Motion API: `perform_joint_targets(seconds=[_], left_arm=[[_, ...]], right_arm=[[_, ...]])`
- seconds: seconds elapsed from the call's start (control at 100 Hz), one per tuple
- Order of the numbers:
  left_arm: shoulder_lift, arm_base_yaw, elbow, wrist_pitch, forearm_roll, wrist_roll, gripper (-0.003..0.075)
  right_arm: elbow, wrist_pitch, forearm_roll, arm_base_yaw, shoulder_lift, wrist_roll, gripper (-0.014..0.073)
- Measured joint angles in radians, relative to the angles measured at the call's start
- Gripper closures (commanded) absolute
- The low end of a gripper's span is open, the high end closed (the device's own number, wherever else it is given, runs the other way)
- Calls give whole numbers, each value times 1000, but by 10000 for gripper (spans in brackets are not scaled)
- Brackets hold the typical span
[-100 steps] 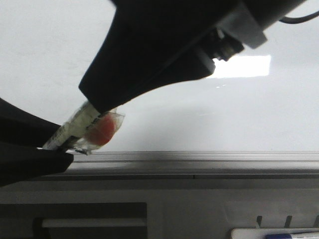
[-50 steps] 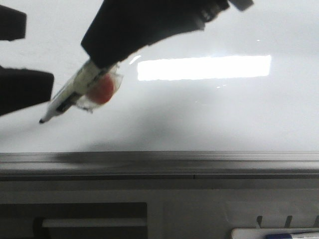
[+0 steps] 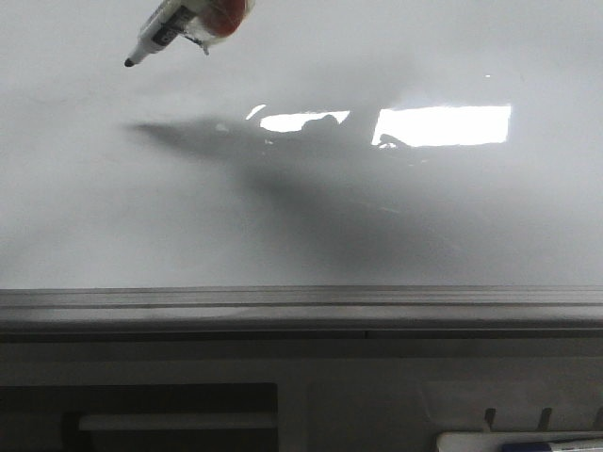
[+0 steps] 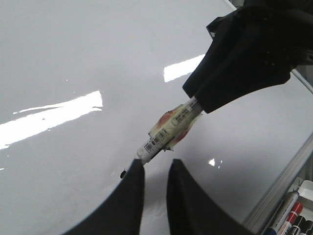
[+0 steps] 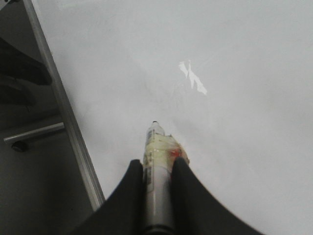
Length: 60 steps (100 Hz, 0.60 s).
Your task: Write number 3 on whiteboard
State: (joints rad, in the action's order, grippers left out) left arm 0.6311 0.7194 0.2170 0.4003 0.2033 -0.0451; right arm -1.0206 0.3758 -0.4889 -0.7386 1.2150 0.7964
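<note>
Because our right pincer (image 5: 156, 169) clamps the marker (image 5: 157, 181) tip-forward just above the blank whiteboard (image 3: 396, 226), we judge the number 3 unstarted, while our left pincer (image 4: 149, 188) hangs narrowly parted, empty, well away from the nib.

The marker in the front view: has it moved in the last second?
Yes. The marker has gone up, away from the grey rail at the whiteboard's near edge, and now sits at the top of the view, above the glare.
</note>
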Motion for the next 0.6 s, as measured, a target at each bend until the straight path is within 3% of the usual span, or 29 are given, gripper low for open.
perform_joint_targets(seconds=[0.6], left_arm=[[0,0,0,37,-2,2,741]], right_arm=[[-9,16,-11,136,47,2,655]])
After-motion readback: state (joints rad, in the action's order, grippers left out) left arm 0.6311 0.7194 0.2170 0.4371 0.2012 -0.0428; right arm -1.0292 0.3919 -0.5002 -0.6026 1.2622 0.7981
